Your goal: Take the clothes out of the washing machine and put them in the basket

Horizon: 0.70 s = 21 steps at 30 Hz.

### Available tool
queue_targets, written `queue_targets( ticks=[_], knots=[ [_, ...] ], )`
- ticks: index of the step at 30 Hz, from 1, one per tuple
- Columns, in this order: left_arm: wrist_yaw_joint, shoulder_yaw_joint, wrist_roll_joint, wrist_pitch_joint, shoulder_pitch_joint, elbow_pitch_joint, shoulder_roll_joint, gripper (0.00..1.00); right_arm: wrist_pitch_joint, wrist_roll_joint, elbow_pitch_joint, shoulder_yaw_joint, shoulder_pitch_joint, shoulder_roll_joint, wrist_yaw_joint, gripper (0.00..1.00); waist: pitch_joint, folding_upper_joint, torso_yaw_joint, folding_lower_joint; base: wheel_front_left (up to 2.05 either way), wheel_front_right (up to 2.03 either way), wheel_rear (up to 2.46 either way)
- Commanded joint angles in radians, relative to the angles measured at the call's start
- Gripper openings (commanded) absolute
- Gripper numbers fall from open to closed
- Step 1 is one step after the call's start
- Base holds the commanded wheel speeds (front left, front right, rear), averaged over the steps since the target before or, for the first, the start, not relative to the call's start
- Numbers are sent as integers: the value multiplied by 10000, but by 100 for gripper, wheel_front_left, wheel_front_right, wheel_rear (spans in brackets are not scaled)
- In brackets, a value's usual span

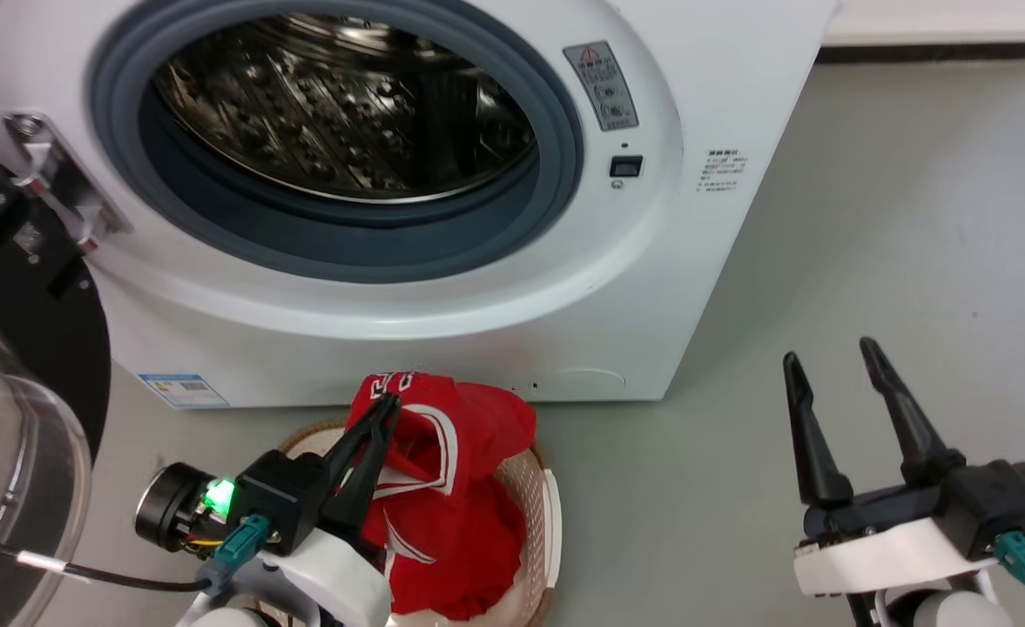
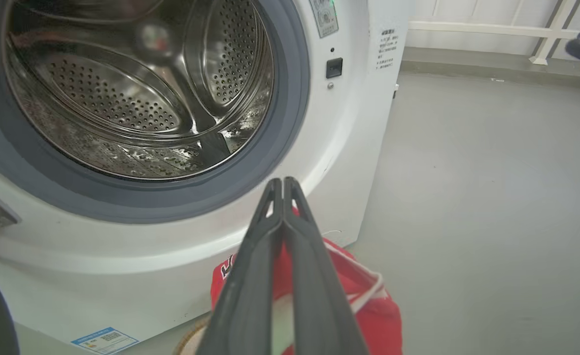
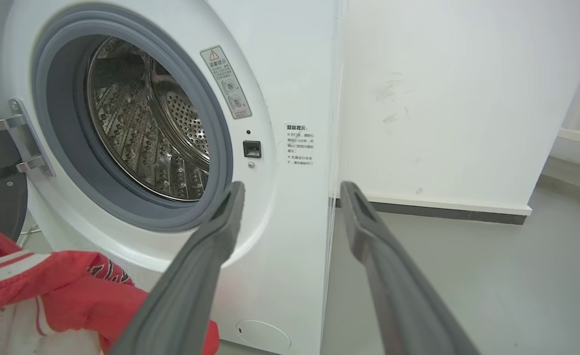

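As the drum [image 1: 338, 113] of the washing machine [image 1: 442, 296] looks bare, you are, I judge, at the end of the task: the red garment hangs from the left gripper over the basket [image 1: 550, 514], just in front of the machine. The left gripper [image 1: 383, 411] hovers over the basket with its fingers pressed together, and it holds the cloth between the tips. The right gripper [image 1: 829, 350] stands spread above the floor [image 1: 869, 218], well apart. Next you should lower the garment into the basket, let it go and check that no trim catches on the gripper.
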Motion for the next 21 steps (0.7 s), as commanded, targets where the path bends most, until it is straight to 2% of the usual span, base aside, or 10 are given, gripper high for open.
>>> queue_targets(
  ticks=[1, 6, 12, 13, 21],
  knots=[
    [-132, -61, -49, -129, 63, 284, -123, 0, -23, -82, -65, -61, -243, 11, -7, 100, 524, 0, -147, -1, 0, 0, 0],
    [-562, -323, -144, -371, -294, 1561, -547, 0, -23, -99, -184, -92, -768, 12, -7, 100, 1467, 0, -313, -1, 0, 0, 0],
    [-1318, -522, -217, -816, -1130, 3761, -1190, 0, -23, -52, -375, -191, -1477, 12, -7, 100, 2663, 0, -519, -1, 0, 0, 0],
    [-1765, -653, -255, -972, -1709, 4973, -1651, 0, -23, -24, -459, -257, -1795, 15, -7, 100, 3271, 0, -588, -1, 0, 0, 0],
    [-2886, -1063, -214, -1081, -3311, 8700, -2759, 0, -23, 39, -650, -436, -2517, 11, -7, 100, 4659, 0, -762, -1, 0, 0, 0]
  ],
)
